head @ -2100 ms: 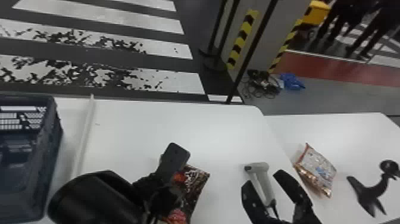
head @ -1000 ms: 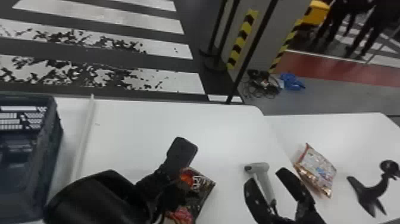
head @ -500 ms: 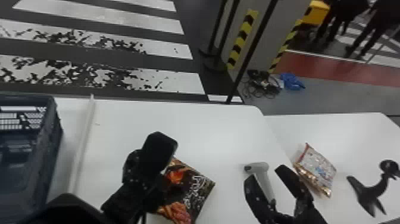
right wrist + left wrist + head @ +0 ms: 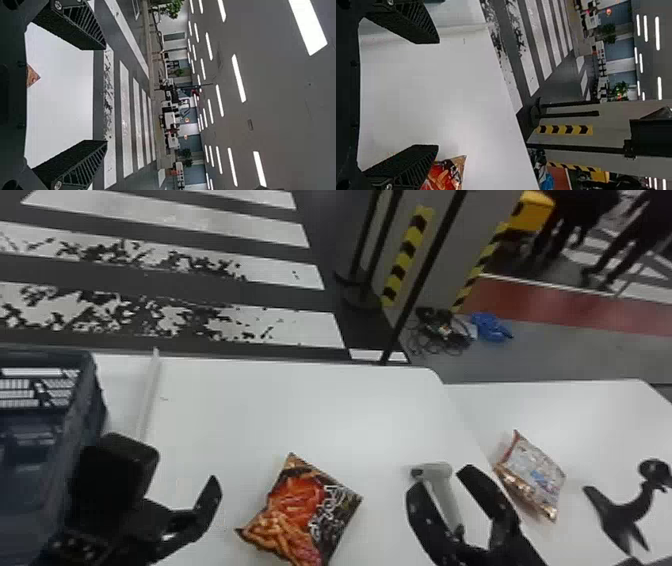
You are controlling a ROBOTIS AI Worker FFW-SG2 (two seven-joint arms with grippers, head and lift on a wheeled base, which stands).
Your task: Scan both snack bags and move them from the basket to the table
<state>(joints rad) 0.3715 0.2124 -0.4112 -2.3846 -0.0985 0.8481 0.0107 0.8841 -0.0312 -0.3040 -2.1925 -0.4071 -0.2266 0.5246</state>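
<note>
My left gripper (image 4: 192, 510) is open over the table, left of the dark snack bag (image 4: 305, 510) and apart from it. That bag lies on the white table (image 4: 240, 400) with its red and orange picture facing up. In the left wrist view nothing is between the fingers of the left gripper (image 4: 437, 94), and the bag (image 4: 449, 174) lies past one finger. My open right gripper (image 4: 439, 481) is high above the table, in the head view in line with the grey-white scanner (image 4: 440, 490), which shows between its fingers. In the right wrist view the right gripper (image 4: 106, 94) holds nothing. The silvery snack bag (image 4: 535, 477) rests on the right-hand table.
The dark blue basket (image 4: 87, 410) stands at the far left, close to the left arm. A pale strip (image 4: 148, 395) runs along the table beside it. A black stand (image 4: 625, 510) is at the right edge. Posts and cables are on the floor behind.
My left arm has swung left, away from the dark snack bag, which it partly covered before. The bag now lies uncovered and slightly turned. My right gripper has hardly moved.
</note>
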